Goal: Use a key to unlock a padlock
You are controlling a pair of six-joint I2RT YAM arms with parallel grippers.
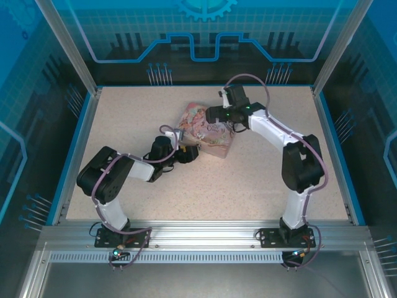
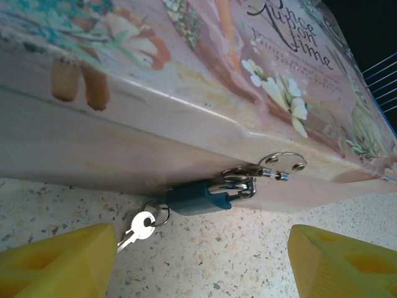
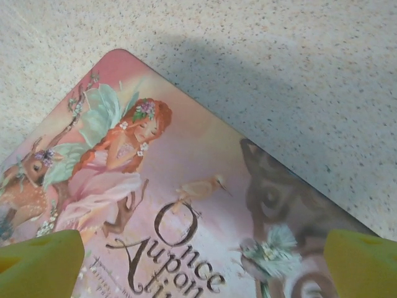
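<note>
Landmark: pink tin [image 1: 208,127], lying flat mid-worktop [image 1: 273,180], lid up, fairy art and "Once Upon a Time" lettering on the lid.

Padlock [image 2: 200,198]: low against the tin's side wall that faces the left arm [image 1: 118,174]. Bluish body lies on its side, just above the worktop. Shackle [image 2: 240,184] passes through the tin's metal hasp [image 2: 282,162] at the lid seam. Shackle looks closed, can't confirm.

Key [image 2: 140,227]: flat on the worktop just in front of that same wall, beside the padlock's end away from the shackle. It hangs on a small split ring [image 2: 159,213]. Cannot tell how the ring joins the padlock. Blade points away from the tin, tip hidden behind 1 yellow finger [image 2: 59,264].

Left jaws: down at worktop level, facing that wall. Released, 2 fingers spread wide, nothing grasped. Padlock and key sit ahead of the gap, between the jaws and the tin.

Right jaws: over the tin's lid, looking down. Released, fully wide, 2 yellow fingers [image 3: 37,264] either side of the lettering, nothing grasped. Cannot tell if they touch the lid. Right arm [image 1: 291,155] reaches in from the tin's far-right side.
</note>
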